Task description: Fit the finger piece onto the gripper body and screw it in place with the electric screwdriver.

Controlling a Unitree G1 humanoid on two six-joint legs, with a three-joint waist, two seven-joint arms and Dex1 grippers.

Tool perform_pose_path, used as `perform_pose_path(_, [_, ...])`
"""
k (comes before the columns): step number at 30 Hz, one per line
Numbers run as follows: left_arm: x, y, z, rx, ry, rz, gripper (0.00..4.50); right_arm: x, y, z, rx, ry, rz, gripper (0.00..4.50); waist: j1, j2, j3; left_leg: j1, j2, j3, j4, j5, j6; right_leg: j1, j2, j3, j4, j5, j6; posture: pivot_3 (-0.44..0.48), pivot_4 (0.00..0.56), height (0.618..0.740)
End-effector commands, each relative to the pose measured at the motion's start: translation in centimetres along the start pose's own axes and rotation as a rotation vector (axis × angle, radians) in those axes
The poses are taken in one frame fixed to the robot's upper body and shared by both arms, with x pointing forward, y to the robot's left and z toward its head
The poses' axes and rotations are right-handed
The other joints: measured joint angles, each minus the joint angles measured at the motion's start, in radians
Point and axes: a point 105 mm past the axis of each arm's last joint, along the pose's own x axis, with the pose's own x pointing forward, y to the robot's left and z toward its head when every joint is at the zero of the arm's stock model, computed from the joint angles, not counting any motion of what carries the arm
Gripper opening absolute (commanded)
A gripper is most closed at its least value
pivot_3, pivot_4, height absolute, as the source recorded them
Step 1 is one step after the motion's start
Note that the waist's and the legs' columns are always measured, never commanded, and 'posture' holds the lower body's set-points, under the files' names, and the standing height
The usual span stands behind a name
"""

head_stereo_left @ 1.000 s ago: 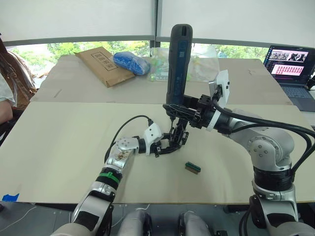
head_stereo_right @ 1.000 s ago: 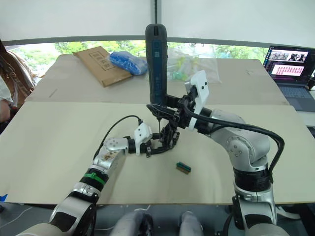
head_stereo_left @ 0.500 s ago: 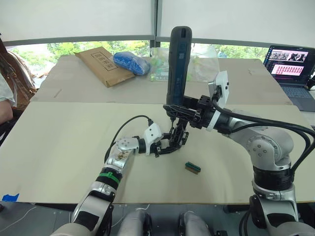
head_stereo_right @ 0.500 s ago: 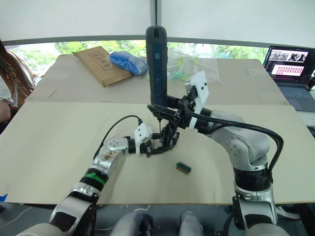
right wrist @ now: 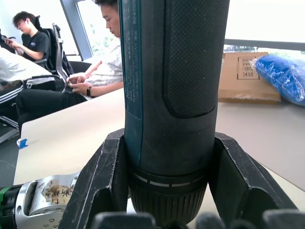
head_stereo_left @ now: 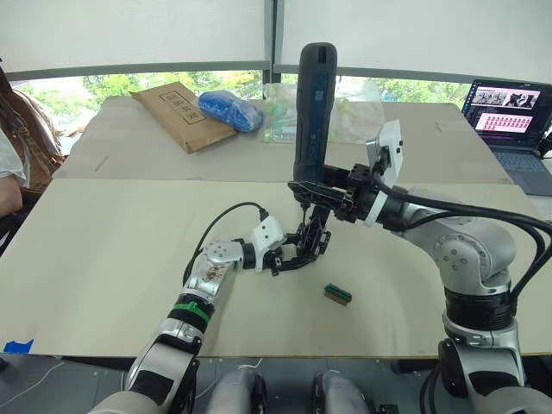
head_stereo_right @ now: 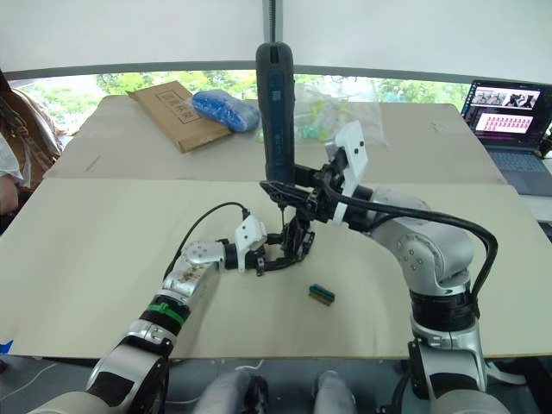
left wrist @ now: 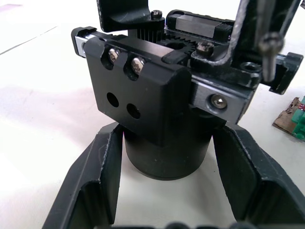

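Gripper body (head_stereo_left: 309,244) sits clamped at its round base in my left gripper (left wrist: 167,191), while my right gripper (right wrist: 167,191) grasps the upright electric screwdriver (head_stereo_left: 311,112) above it

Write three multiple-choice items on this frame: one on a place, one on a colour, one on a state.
1. Where is the green block?
A. on the table, near the body
B. on the box
C. in the left tool

2. What colour is the bag by the box?
A. red
B. blue
C. yellow

3. How does the screwdriver stand?
A. flat on the table
B. upright, bit down
C. bit upward

Key: A, it lies on the table beside the body; B, blue wrap; B, the right tool grips it upright over the body that the left tool holds.
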Motion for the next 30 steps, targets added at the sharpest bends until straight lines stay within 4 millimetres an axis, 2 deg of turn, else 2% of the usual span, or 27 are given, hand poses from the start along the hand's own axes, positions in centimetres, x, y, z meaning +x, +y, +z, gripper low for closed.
perform_pose_path(1, [0.37,-0.18,0.81,0.040,-0.015,-0.018,2.30,-0.17,1.07,3.15,-0.075,-0.088,0.041,1.93,0.000,0.000,0.000,0.000,0.000,0.000,0.000,0.000,0.000,0.000,0.000,0.000,0.000,0.000,0.000,0.000,0.150,0.732])
perform_pose_path(9, [0.51,-0.18,0.86,0.040,-0.017,-0.018,2.30,-0.22,0.98,3.41,-0.072,-0.096,0.034,1.93,0.000,0.000,0.000,0.000,0.000,0.000,0.000,0.000,0.000,0.000,0.000,0.000,0.000,0.000,0.000,0.000,0.150,0.732])
perform_pose_path(30, [0.40,-0.08,0.87,0.043,-0.015,-0.016,2.30,-0.41,0.94,2.55,-0.105,-0.069,0.036,1.93,0.000,0.000,0.000,0.000,0.000,0.000,0.000,0.000,0.000,0.000,0.000,0.000,0.000,0.000,0.000,0.000,0.150,0.732])
